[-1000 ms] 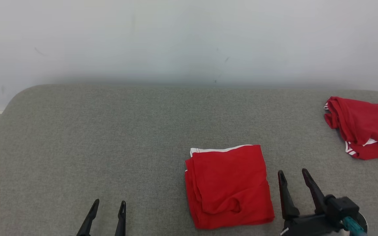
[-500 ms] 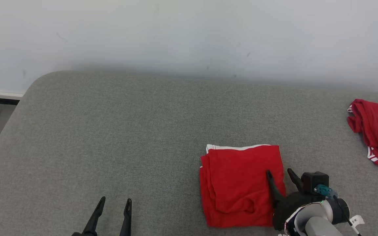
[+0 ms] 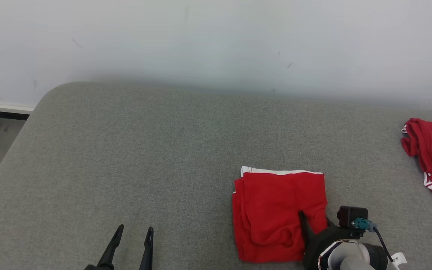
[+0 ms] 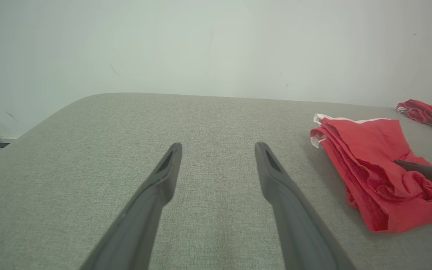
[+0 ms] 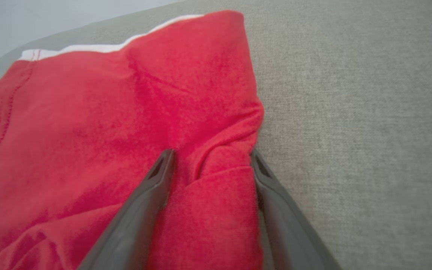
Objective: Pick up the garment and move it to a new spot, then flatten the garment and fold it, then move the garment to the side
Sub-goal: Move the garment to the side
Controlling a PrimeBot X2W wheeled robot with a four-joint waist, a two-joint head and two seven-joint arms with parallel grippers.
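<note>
The folded red garment point(image 3: 276, 210) lies on the grey padded surface point(image 3: 144, 150) in the lower right of the head view, a rough square with a white-trimmed edge along its far side and stacked folds down its left side; the right tool point(image 3: 313, 219) sits at the garment's lower right corner, its pale forearm and black camera block coming in from the bottom edge of the frame; one dark finger point(image 3: 301, 219) lies on top of the red cloth, pointing up the frame, while the other is at the garment's right border, mostly hidden behind the cloth and the wrist; in the right wrist view the two fingers stand apart with a raised ridge of red fabric bunched between them, the left finger resting on the cloth and the right finger just at the fabric's edge where it meets the bare grey surface, so the tool straddles the garment's right-hand fold and has not pinched it flat; the left tool point(image 3: 135, 227) is at the lower left of the head view, well apart from the garment, its fingers spread with only grey surface between them; in the left wrist view the garment lies to the right of those fingers, with one finger of the right tool reaching onto it from the right edge; a second red garment point(image 3: 431, 153), crumpled, lies at the far right edge of the surface; a pale wall point(image 3: 201, 37) fills the top of the frame.
</note>
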